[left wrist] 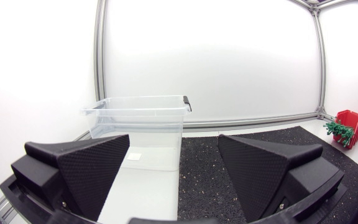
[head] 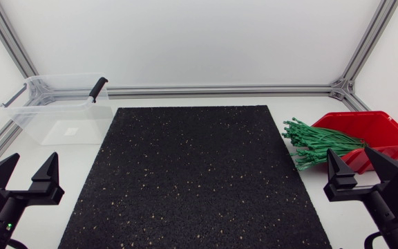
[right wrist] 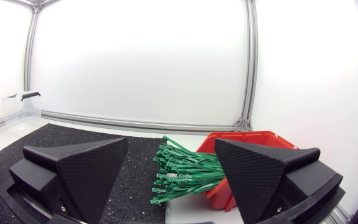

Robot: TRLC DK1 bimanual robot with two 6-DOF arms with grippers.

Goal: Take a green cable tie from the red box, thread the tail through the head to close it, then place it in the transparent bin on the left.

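A bundle of green cable ties (head: 318,142) sticks out of the red box (head: 382,129) at the table's right, their ends lying toward the black mat. In the right wrist view the cable ties (right wrist: 182,170) and the red box (right wrist: 253,142) lie just ahead of my right gripper (right wrist: 169,168), which is open and empty. From above, the right gripper (head: 359,167) sits near the front right corner, beside the box. The transparent bin (head: 64,111) stands at the back left. My left gripper (head: 27,174) rests open and empty at the front left, with the bin (left wrist: 138,124) ahead of it.
A black speckled mat (head: 192,180) covers the middle of the table between the two arms. The bin has a black-handled latch (head: 98,88) on its right rim. Aluminium frame rails (head: 206,90) run along the table's back edge.
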